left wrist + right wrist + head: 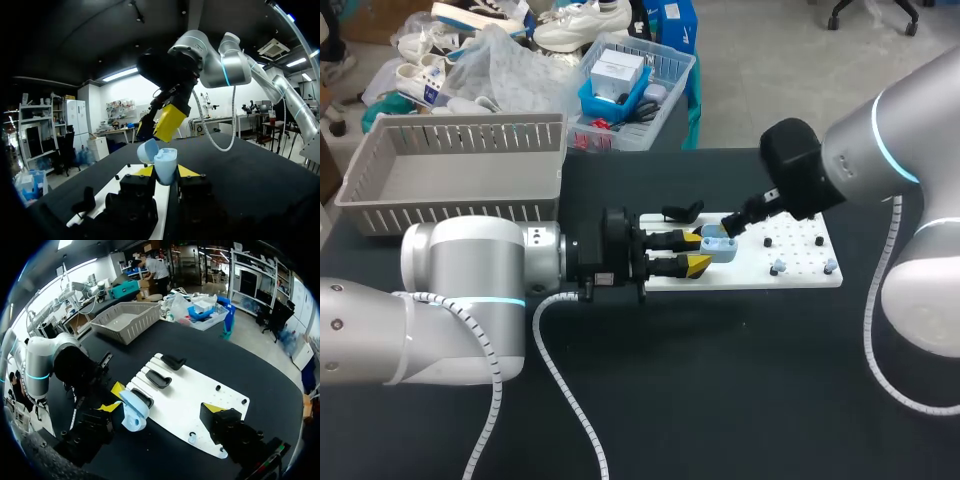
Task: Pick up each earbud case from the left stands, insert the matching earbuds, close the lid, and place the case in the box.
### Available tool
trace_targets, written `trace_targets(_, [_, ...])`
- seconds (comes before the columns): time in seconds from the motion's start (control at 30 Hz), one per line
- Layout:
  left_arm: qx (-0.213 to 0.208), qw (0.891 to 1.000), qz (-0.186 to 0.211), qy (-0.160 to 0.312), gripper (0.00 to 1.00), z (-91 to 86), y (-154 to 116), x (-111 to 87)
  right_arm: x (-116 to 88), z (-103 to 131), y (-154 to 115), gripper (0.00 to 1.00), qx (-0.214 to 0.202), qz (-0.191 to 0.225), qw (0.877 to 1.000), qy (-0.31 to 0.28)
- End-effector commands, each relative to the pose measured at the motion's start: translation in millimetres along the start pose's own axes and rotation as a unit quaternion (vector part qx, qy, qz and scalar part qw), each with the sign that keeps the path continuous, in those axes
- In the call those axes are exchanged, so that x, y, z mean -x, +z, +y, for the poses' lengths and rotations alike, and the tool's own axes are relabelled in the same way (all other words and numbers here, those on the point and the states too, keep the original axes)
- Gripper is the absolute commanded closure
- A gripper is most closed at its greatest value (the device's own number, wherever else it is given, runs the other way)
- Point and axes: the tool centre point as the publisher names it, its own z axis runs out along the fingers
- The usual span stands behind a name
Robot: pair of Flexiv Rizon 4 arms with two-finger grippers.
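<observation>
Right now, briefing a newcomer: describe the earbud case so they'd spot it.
On the black table lies a white board. At its left end the left hand grips the earbud case: pale blue, lid open, unlike the black stands beside it.

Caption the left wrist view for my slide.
Left end effector holds an open blue earbud case; right end effector hovers close to it.

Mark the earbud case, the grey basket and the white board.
earbud case (718,243), head view, open blue shell
grey basket (450,212), head view, slatted near wall
white board (760,275), head view, bare near edge
</observation>
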Motion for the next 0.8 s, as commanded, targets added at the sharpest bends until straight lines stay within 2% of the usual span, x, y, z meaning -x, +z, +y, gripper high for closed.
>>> trace_targets(0.03, [0.002, 1.0, 0.0, 0.001, 1.0, -0.4, 0, -0.3, -3, -6, -19, 0.0, -0.044, -0.01, 0.999, -0.006])
trace_targets(0.2, [0.002, 1.0, 0.0, 0.001, 1.0, -0.4, 0, -0.3, -6, -30, -34, 0.0, -0.103, -0.008, 0.994, -0.022])
trace_targets(0.37, [0.002, 1.0, 0.0, 0.001, 1.0, -0.4, 0, -0.3, -25, -52, -39, 0.0, -0.154, 0.021, 0.987, -0.03])
trace_targets(0.7, [0.002, 1.0, 0.0, 0.001, 1.0, -0.4, 0, -0.3, -63, -76, -40, 0.0, -0.201, 0.059, 0.977, -0.031])
trace_targets(0.8, [0.002, 1.0, 0.0, 0.001, 1.0, -0.4, 0, -0.3, -71, -81, -40, 0.0, -0.202, 0.067, 0.977, -0.026])
